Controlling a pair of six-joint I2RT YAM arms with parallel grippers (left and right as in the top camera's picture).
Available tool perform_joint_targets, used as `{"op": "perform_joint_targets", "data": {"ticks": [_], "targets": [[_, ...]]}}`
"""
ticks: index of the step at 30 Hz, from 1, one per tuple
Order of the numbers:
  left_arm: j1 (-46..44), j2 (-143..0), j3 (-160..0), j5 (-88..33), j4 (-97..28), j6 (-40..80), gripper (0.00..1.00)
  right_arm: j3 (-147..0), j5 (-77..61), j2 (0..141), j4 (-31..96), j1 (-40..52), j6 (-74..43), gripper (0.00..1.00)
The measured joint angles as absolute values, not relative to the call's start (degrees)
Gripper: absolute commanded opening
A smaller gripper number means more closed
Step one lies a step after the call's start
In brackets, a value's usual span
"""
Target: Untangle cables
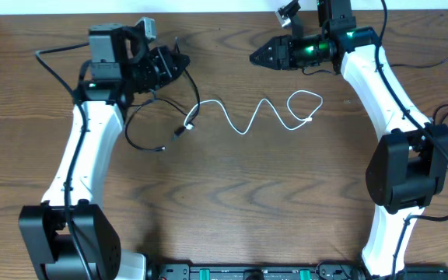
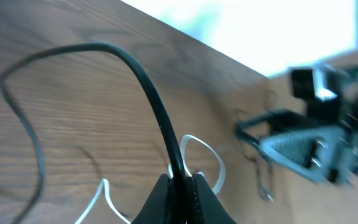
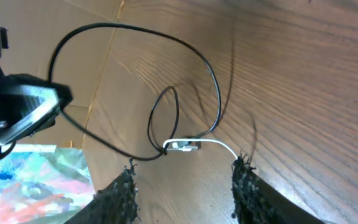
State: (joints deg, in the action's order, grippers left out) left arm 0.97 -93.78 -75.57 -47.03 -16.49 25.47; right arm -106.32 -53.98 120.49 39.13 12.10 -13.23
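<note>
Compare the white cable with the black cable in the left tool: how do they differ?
The black cable is pinched in the shut left tool; the white cable lies loose on the table. The white cable runs in open waves across the middle; the black cable curls in loops beside that tool. Both are thin, and they overlap near the white cable's plug.

White arms point(image 1: 76, 155), black joints point(image 1: 407, 167)
</note>
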Motion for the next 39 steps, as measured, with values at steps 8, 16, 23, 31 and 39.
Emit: {"op": "perform_joint_targets", "data": {"ticks": [8, 16, 23, 31, 39], "targets": [[4.34, -93.78, -75.57, -62.81, -14.57, 24.23, 0.08, -106.3, -52.42, 120.49, 39.16, 14.22, -14.48, 0.56], [10.31, -93.78, -75.57, -66.46, -13.96, 34.72, 0.07, -106.32, -48.23, 120.49, 39.18, 17.3, -14.5, 0.58], [12.64, -93.78, -75.57, -67.88, -14.06, 38.81, 0.07, -106.32, -41.34, 120.49, 39.29, 20.8, -14.66, 0.67], [12.67, -93.78, -75.57, -67.79, -14.11, 39.24, 0.07, -106.32, -39.27, 120.57, 37.1, 24.84, -22.22, 0.73], [12.67, -93.78, -75.57, -67.57, -16.8, 38.37, 0.07, -106.32, -39.18, 125.19, 36.42, 27.38, -35.42, 0.69]]}}
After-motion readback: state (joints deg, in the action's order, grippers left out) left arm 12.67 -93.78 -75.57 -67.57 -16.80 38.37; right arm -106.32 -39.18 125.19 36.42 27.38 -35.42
